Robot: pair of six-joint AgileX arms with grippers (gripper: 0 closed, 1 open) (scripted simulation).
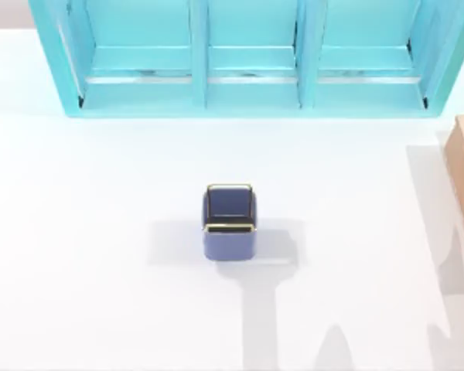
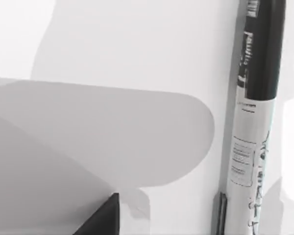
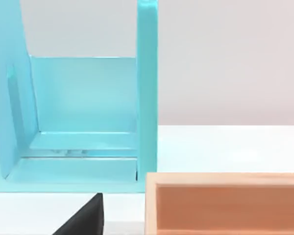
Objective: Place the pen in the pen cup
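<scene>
Fingertips [image 2: 105, 215] of the left gripper [image 2: 161, 213] stand apart over the white table [image 2: 137, 58], the pen [image 2: 257, 112] lying flat just beside one tip — not yet between them. A skewed close could nudge it away. Farther off, the pen cup [image 1: 230, 220] stands upright mid-table with open room all round. Beyond, the turquoise shelf [image 1: 247, 58] and wooden box [image 3: 225, 203] face the right gripper [image 3: 85, 218] — its jaws I cannot tell.

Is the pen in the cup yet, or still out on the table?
Out. The pen lies flat on the white table in the left wrist view; the pen cup stands upright, nothing inside.
</scene>
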